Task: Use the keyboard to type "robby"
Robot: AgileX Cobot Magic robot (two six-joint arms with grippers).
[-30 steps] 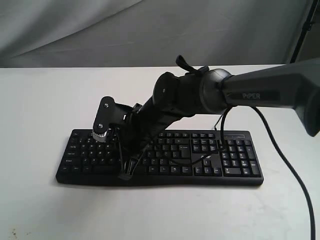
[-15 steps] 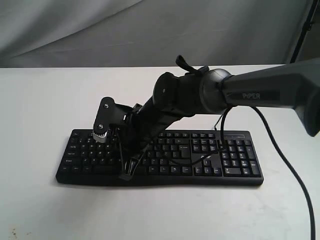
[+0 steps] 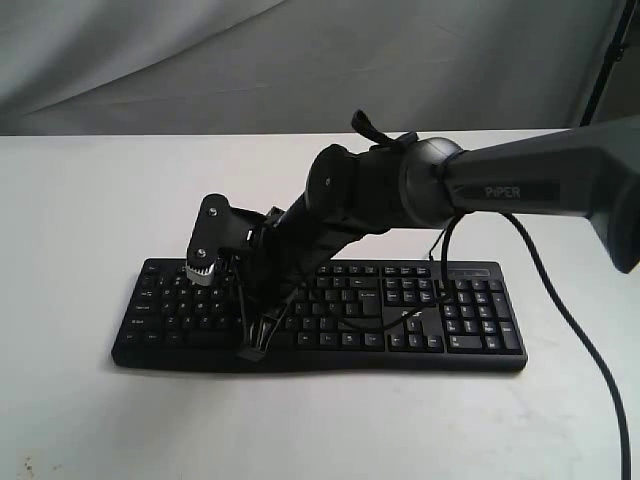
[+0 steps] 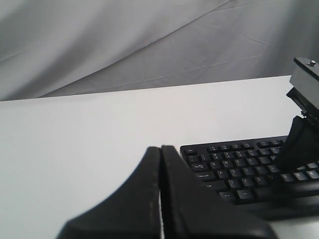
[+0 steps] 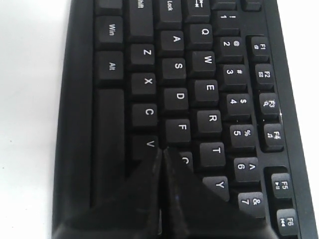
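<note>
The black keyboard lies flat on the white table, its long side facing the exterior camera. My right arm reaches across to the keyboard's left half. Its gripper is shut with nothing between the fingers and points down at the lower letter rows. In the right wrist view the gripper's tip sits at the gap between the V and G keys of the keyboard, and the keys just behind the tip are hidden. My left gripper is shut and empty, over bare table beside the Esc end of the keyboard. It is out of the exterior view.
A thin black cable loops over the keys near the arrow cluster. A thicker arm cable hangs down on the right. A grey cloth backdrop stands behind the white table. The right arm's wrist shows over the keyboard.
</note>
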